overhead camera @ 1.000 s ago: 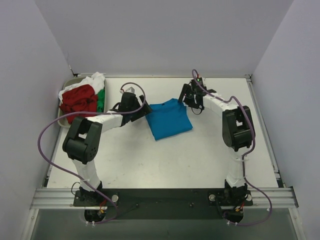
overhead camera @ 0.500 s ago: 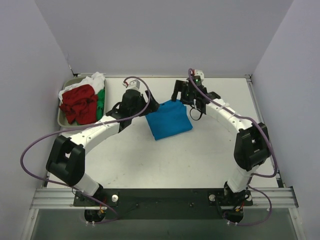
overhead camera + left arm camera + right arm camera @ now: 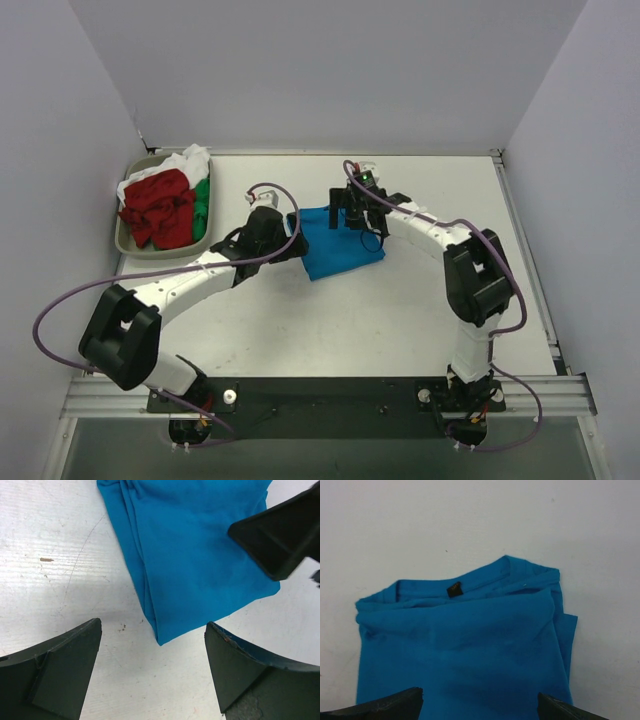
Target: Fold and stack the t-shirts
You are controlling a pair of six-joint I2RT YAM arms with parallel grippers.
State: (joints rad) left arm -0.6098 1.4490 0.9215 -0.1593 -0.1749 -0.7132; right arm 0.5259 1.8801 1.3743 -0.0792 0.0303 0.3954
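Observation:
A bright blue t-shirt (image 3: 342,250) lies folded flat on the table, its collar and small black tag (image 3: 454,589) at the far edge. My left gripper (image 3: 293,240) stands open at its left side; in the left wrist view the open left gripper (image 3: 152,635) has a folded corner of the shirt (image 3: 200,555) between its tips, untouched. My right gripper (image 3: 347,212) hovers open over the far edge, and the right wrist view shows the right gripper (image 3: 479,700) empty above the cloth (image 3: 465,645). Red (image 3: 160,208), green (image 3: 203,200) and white (image 3: 186,160) t-shirts lie bunched at the back left.
The bunched shirts fill a grey rectangular tray (image 3: 160,253) by the left wall. Walls close in the table's left, back and right sides. One finger of the right gripper (image 3: 280,535) reaches into the left wrist view, close above the blue shirt.
The right gripper moved left, from beside the shirt's far right corner to over its far edge. The left arm stretched out and its gripper rose from the shirt's far left corner and moved toward the front.

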